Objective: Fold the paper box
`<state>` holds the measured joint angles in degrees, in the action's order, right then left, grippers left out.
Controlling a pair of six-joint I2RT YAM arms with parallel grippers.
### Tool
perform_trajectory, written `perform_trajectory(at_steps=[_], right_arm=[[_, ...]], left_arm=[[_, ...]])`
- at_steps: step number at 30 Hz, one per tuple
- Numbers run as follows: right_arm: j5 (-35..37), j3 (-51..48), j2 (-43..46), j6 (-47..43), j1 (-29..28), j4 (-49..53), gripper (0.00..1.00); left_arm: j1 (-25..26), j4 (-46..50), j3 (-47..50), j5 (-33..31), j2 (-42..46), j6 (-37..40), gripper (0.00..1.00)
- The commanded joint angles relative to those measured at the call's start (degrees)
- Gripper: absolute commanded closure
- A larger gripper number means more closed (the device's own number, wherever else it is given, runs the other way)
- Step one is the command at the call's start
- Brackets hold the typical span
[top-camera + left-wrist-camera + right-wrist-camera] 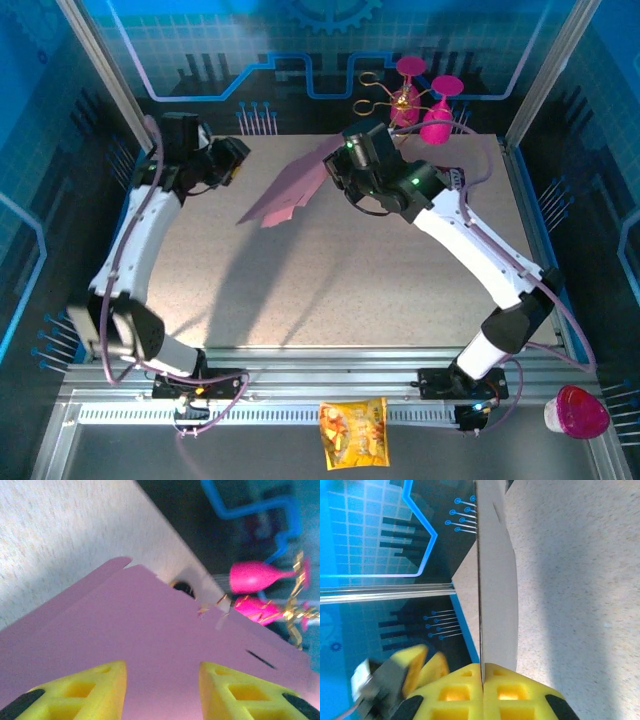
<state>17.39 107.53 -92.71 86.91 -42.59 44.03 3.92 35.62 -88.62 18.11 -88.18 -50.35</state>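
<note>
Box position: the box (290, 190) hangs above the table (350, 280), upper centre of the top view. It is one unfolded sheet, tilted, with no flap turned up yet.
Long axis: it runs from lower left to upper right in the top view. The upper-right end sits in the right gripper (340, 165) and the lower-left end is free.
Right jaws: pressed together on the sheet's edge. In the right wrist view the yellow fingers meet at the bottom of the frame with the card between them.
Left jaws: spread and holding nothing. The left gripper (232, 160) sits just left of the sheet in the top view, near it but apart.
Key relation: the sheet lies straight ahead of your left jaws, face-on, to their right in the top view. My judgement is that the left arm is the one to take the free end.
Left wrist view adds: the broad pink face, a notch on its upper edge and a slot at right. The goblets (260, 577) stand beyond it.
Right wrist view adds: the sheet edge-on, a thin line running up the frame, slightly bowed. The left gripper is a blur at lower left.
Caveat: you cannot tell from the left wrist view whether the sheet's edge is already between the fingers.
</note>
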Motion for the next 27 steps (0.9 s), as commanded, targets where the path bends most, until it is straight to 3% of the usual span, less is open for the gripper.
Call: perform_trajectory(at_steps=[1,8,12,18,24,27], right_arm=[[8.6,5.9,-2.5,0.0,-2.5,18.3,1.00],[13.2,16.3,-7.4,1.8,-4.7,28.3,1.00],[11.7,14.9,-8.4,1.3,-4.3,22.9,1.00],[8.7,22.4,-15.7,1.3,-3.7,22.8,1.00],[6.1,29.5,-22.5,2.3,-4.0,23.4,1.00],[6.4,32.2,-24.3,2.0,-4.3,23.4,1.00]], left_arm=[[3.1,4.3,-1.9,11.5,-4.4,2.3,0.58],[10.3,-0.5,-1.4,18.4,-8.3,-1.6,0.63],[12.8,-6.8,3.2,21.3,-7.6,-6.6,0.66],[12.9,-11.6,8.0,24.7,-6.0,-10.5,0.67],[11.7,-23.4,14.3,29.6,-4.6,-19.1,0.68],[11.0,-21.7,14.1,30.3,-4.4,-17.8,0.68]])
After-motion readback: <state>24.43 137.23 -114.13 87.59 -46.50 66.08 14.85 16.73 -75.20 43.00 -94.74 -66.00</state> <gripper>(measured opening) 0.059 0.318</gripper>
